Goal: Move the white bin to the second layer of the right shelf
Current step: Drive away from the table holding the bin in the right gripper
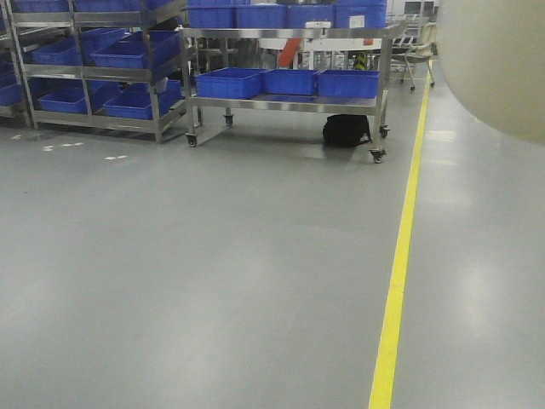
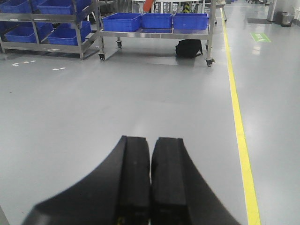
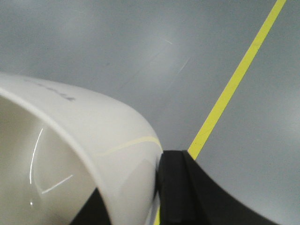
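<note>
My right gripper [image 3: 157, 187] pinches the wall of the bin [image 3: 93, 131]. The bin is smooth, creamy and shiny, up over the floor [image 3: 117, 47] by the yellow line [image 3: 234, 84]. My left gripper [image 2: 150, 150] is closed on nothing. Blue crates [image 1: 289, 83] sit on a cart [image 1: 281, 104] ahead.

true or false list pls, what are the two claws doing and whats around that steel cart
1. The right claw grips the white bin at its rim. True.
2. The left claw is open around a crate. False: it is shut and empty.
3. The white bin stands on the floor. False: it is held up off the floor.
4. A black bag lies under the steel cart. True.
5. Three blue crates sit on that cart's lower shelf. True.
</note>
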Action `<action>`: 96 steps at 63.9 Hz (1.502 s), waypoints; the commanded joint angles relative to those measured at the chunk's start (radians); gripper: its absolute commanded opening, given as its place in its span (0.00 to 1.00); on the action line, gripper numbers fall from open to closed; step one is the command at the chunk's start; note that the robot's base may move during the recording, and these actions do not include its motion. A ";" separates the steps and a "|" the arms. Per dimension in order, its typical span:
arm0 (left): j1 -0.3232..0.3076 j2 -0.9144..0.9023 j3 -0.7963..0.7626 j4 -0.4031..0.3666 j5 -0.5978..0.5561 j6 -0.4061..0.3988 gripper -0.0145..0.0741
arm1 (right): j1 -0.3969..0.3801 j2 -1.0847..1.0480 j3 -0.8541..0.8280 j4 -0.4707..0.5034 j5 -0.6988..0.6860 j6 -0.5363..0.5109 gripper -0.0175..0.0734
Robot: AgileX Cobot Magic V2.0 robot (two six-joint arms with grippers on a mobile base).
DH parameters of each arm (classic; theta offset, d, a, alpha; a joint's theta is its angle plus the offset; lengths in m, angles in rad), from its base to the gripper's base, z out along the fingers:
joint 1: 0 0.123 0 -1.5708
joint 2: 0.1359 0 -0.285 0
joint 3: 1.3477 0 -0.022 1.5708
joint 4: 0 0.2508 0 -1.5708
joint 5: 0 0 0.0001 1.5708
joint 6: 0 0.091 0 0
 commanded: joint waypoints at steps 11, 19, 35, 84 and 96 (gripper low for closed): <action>-0.005 -0.014 0.027 0.000 -0.085 -0.005 0.26 | -0.003 0.001 -0.030 -0.001 -0.082 -0.001 0.25; -0.005 -0.014 0.027 0.000 -0.085 -0.005 0.26 | -0.003 0.001 -0.030 -0.001 -0.082 -0.001 0.25; -0.005 -0.014 0.027 0.000 -0.085 -0.005 0.26 | -0.003 0.001 -0.030 -0.001 -0.081 -0.001 0.25; -0.005 -0.014 0.027 0.000 -0.085 -0.005 0.26 | -0.003 0.001 -0.030 -0.001 -0.080 -0.001 0.25; -0.005 -0.014 0.027 0.000 -0.085 -0.005 0.26 | -0.003 0.001 -0.030 -0.001 -0.080 -0.001 0.25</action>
